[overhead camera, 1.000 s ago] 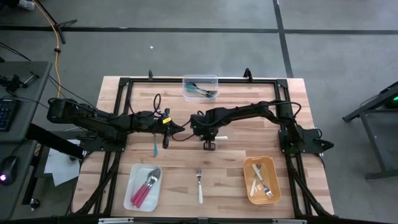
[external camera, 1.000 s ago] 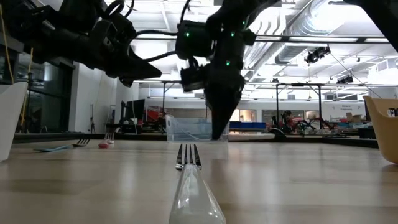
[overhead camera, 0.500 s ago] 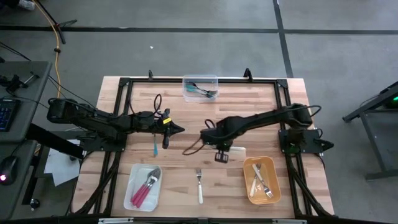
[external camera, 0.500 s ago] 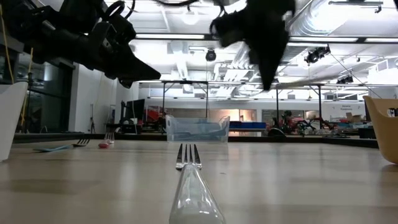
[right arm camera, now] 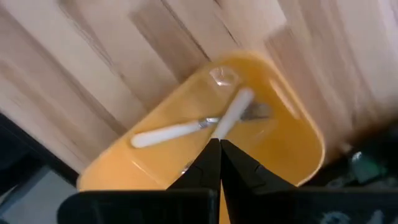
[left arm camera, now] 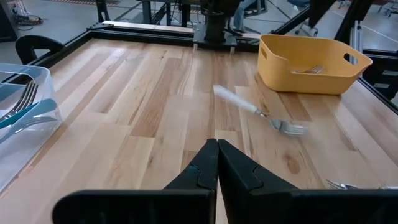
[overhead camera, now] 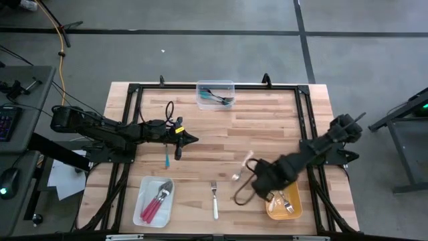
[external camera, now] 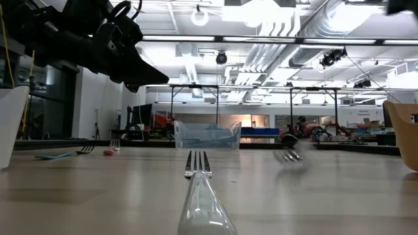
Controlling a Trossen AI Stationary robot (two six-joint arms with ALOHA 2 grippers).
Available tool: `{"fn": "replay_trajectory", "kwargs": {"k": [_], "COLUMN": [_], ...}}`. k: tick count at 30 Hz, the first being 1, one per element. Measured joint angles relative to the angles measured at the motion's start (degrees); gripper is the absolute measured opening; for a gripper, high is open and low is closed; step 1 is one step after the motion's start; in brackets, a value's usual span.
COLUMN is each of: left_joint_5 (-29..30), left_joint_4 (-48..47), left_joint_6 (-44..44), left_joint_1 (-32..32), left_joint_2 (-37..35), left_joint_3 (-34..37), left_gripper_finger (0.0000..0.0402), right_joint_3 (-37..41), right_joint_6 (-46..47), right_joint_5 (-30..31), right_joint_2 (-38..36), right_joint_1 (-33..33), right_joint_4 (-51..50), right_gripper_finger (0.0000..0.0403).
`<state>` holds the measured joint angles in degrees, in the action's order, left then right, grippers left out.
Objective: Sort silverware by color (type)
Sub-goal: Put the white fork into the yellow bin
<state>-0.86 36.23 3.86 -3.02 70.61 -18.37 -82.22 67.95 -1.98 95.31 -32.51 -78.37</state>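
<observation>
The right claw point(overhead camera: 267, 191), fingers pressed together and empty, hangs over the yellow bin point(overhead camera: 292, 207); a white fork point(overhead camera: 242, 167) lies on the surface just beside it. Next: regrasp that fork. The left claw point(overhead camera: 194, 139), closed, waits mid-left.

Bright even overhead light; ceiling lamps point(external camera: 200, 15) glare in low view; near fork point(external camera: 198, 189) defocused; yellow bin point(right arm camera: 273, 162) motion-blurred.

No legible text/labels in any view.
</observation>
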Motion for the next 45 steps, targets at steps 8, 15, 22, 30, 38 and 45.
{"fn": "replay_trajectory", "kwargs": {"k": [8, 15, 22, 30, 38, 45], "left_joint_5": [0.0, 0.0, -0.01, 0.0, 0.0, 0.0], "left_joint_4": [0.0, 0.0, -0.25, -0.39, -0.42, -0.44], "left_joint_6": [1.23, 2.04, 1.97, 1.92, 1.92, 1.95], "left_joint_1": [0.08, 0.73, 1.7, 1.7, 1.68, 1.67], "left_joint_2": [0.0, 0.0, 0.0, 0.0, 0.0, 0.0], "left_joint_3": [0.0, 0.0, 0.0, 0.0, 0.0, 0.0], "left_gripper_finger": [0.0, 0.0, 0.0, 0.0, 0.0, 0.0], "right_joint_3": [11.32, 13.81, 14.56, 14.63, 14.54, 14.51], "right_joint_6": [0.91, -14.78, -26.89, -28.37, -28.91, -29.68], "right_joint_5": [7.32, 13.36, 10.33, 8.9, 7.2, 7.01], "right_joint_2": [-6.23, -5.78, 0.68, 10.96, 15.12, 15.16], "right_joint_1": [-3.66, 4.62, 15.04, 22.07, 23.43, 23.43], "right_joint_4": [12.11, 24.32, 43.9, 49.1, 51.37, 51.84], "right_gripper_finger": [0.0, 0.0052, 0.0124, 0.0144, 0.0122, 0.0088]}}
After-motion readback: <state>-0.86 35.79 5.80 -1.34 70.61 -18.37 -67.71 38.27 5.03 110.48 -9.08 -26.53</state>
